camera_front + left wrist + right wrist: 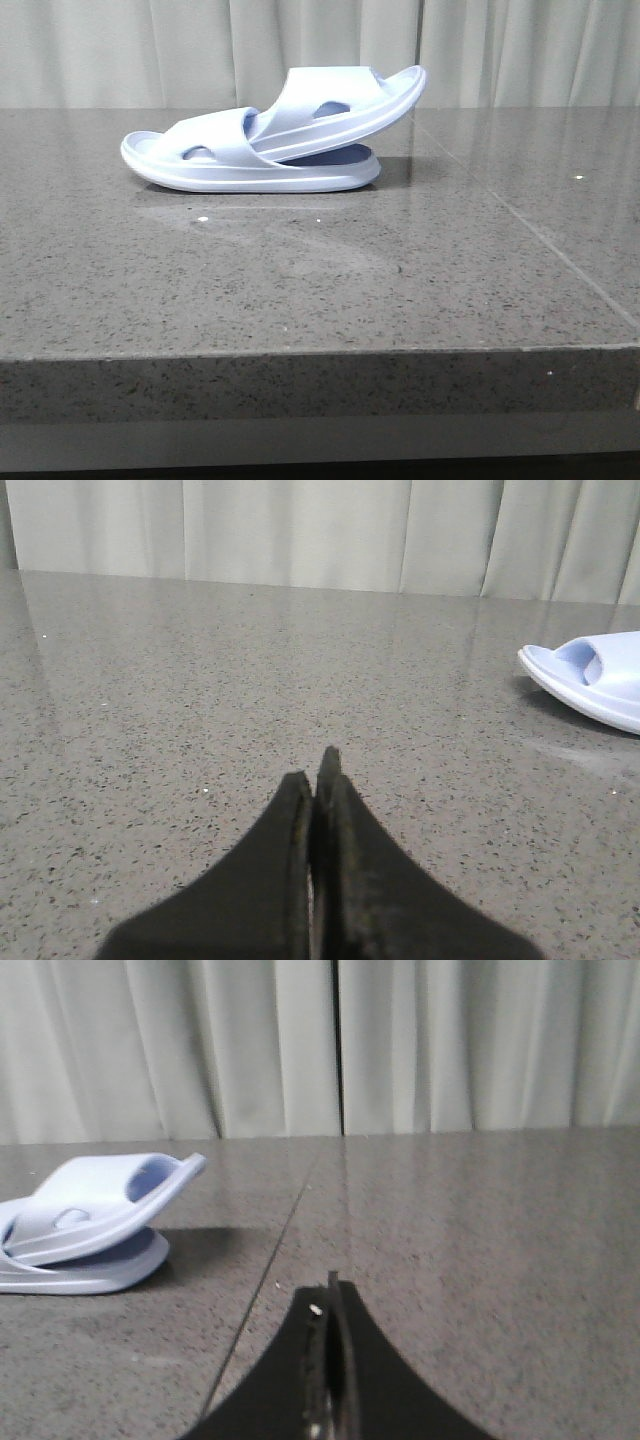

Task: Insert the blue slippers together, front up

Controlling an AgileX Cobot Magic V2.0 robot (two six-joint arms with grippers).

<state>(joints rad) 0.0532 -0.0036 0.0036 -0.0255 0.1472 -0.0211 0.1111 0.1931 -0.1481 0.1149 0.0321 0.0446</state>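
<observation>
The blue slippers (270, 135) lie at the back middle of the grey stone table. One lies flat, and the other is pushed under its strap and tilts up to the right. Neither arm shows in the front view. My left gripper (318, 770) is shut with nothing in it, low over bare table, and the toe of the flat slipper (600, 680) shows far off to one side. My right gripper (331, 1290) is shut and empty too, with the nested pair (85, 1230) well away from it.
A pale curtain (320, 50) hangs behind the table. The table's front edge (320, 352) runs across the front view. A thin seam (540, 240) crosses the stone on the right side.
</observation>
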